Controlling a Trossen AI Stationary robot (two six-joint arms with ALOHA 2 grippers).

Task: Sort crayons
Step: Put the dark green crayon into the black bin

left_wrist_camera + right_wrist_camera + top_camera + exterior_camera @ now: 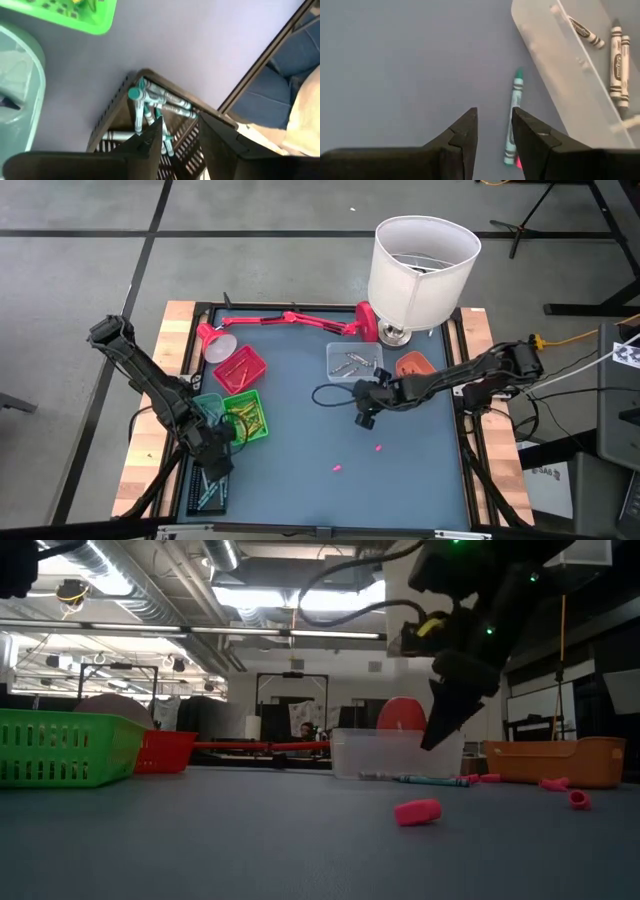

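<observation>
Left claw (pixel 180 135), open, hovers over teal crayons (pixel 150 100) in the dark basket (pixel 112 115). Right claw (pixel 493 131), open and empty, hovers above a teal crayon (pixel 512 120) on the bench (pixel 395 65).

The left arm reaches from the desk's left edge toward its near left corner, elbow bent, its pincer (pixel 180 142) pointing steeply down with the two dark fingers (pixel 150 142) parted by a narrow gap. The right arm stretches in from the right edge toward the middle of the desk, forearm nearly level and wrist bent down, and its pincer (pixel 494 135) hangs just above the surface, fingers (pixel 462 135) a little apart and gripping nothing.
</observation>
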